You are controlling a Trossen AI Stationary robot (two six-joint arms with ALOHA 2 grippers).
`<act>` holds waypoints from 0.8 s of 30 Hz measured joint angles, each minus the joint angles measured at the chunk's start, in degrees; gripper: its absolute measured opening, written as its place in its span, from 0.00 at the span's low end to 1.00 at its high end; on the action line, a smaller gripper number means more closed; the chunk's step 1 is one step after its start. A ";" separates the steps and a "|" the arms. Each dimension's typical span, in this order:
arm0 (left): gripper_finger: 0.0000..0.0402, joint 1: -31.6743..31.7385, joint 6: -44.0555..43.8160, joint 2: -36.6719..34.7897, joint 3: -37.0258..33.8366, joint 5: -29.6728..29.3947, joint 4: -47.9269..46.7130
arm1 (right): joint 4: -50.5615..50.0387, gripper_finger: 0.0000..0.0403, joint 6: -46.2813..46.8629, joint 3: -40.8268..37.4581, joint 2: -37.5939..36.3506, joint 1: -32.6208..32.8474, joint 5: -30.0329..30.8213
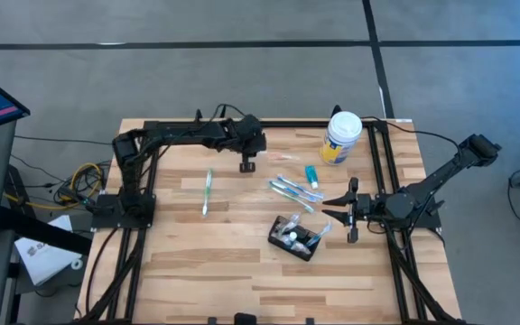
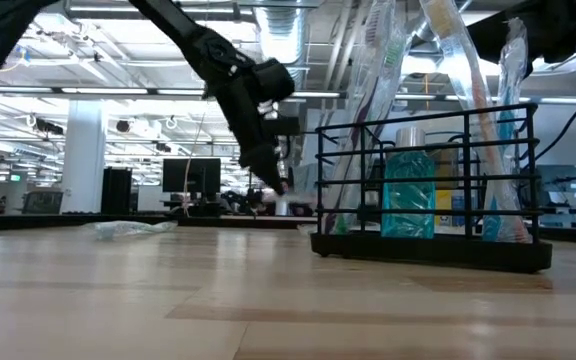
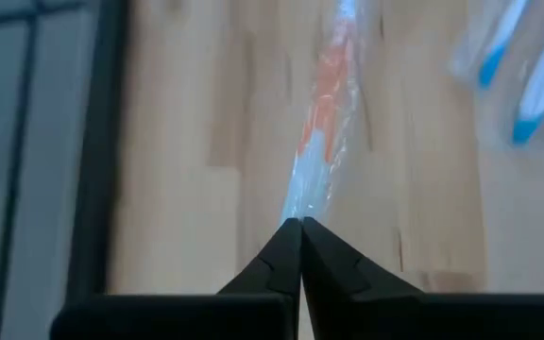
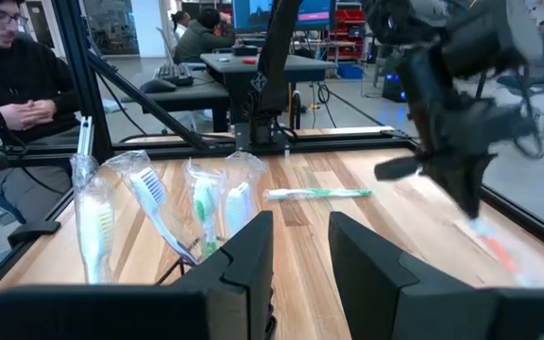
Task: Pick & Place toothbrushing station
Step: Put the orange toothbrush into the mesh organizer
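1. High view: left gripper (image 1: pixel 246 166) lowered near the far middle of the table (image 1: pixel 197 262), fingers pressed together over something too small to make out here; right gripper (image 1: pixel 348 209) parked high by the right edge, fingers spread, holding nothing. Toothbrushing station (image 1: pixel 296 236), a black rack already carrying wrapped brushes, stood right of centre near the front, just beside the right gripper and well apart from the left. Green toothbrush (image 1: pixel 208 192) lay alone on the left; loose wrapped brushes (image 1: pixel 293 190) and a white-lidded tub (image 1: pixel 341 137) further back.

2. Low view: station (image 2: pixel 430 180) upright on the table, wrapped brushes and a teal bottle (image 2: pixel 408 194) standing inside; left gripper (image 2: pixel 268 170) angled down above the wood behind it.

3. Left wrist view: fingertips (image 3: pixel 286 247) closed tight on the end of a wrapped orange-and-blue toothbrush (image 3: pixel 321 142) held up off the table.

4. Right wrist view: right gripper (image 4: pixel 300 241) spread and empty; left gripper (image 4: pixel 468 203) pinching the wrapper of the orange brush (image 4: pixel 494 247).

Step judged in hand: the pick of one more brush, grasp just made. Next move judged to call for a carry across to the station and an upright drop into a free slot.
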 joint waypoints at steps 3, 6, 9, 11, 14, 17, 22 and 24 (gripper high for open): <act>0.00 -0.10 -1.26 -3.22 -1.56 0.91 0.76 | -0.03 0.24 0.01 0.00 0.04 0.03 0.00; 0.00 -0.11 -2.82 -6.92 -2.97 1.68 1.62 | -0.04 0.24 0.00 0.00 0.03 -0.01 0.00; 0.00 -0.11 -5.10 -10.86 -4.51 3.54 3.04 | 0.33 0.24 0.00 0.00 0.04 -0.02 0.00; 0.00 -0.11 -6.77 -13.43 -6.15 5.76 4.49 | 0.47 0.24 0.00 0.00 0.03 -0.02 0.01; 0.00 -0.14 -9.75 -17.23 -8.65 10.14 7.97 | 0.60 0.24 0.00 0.00 0.03 -0.33 0.00; 0.00 -0.31 -13.44 -20.38 -11.38 13.75 11.64 | 0.73 0.24 0.00 0.00 0.04 -0.86 0.02; 0.00 -1.19 -18.94 -24.49 -15.75 18.05 17.42 | 1.05 0.24 0.00 0.00 0.03 -2.50 0.02; 0.00 -2.00 -19.58 -25.53 -17.07 18.13 19.55 | 1.46 0.24 -0.04 0.00 0.04 -3.37 0.01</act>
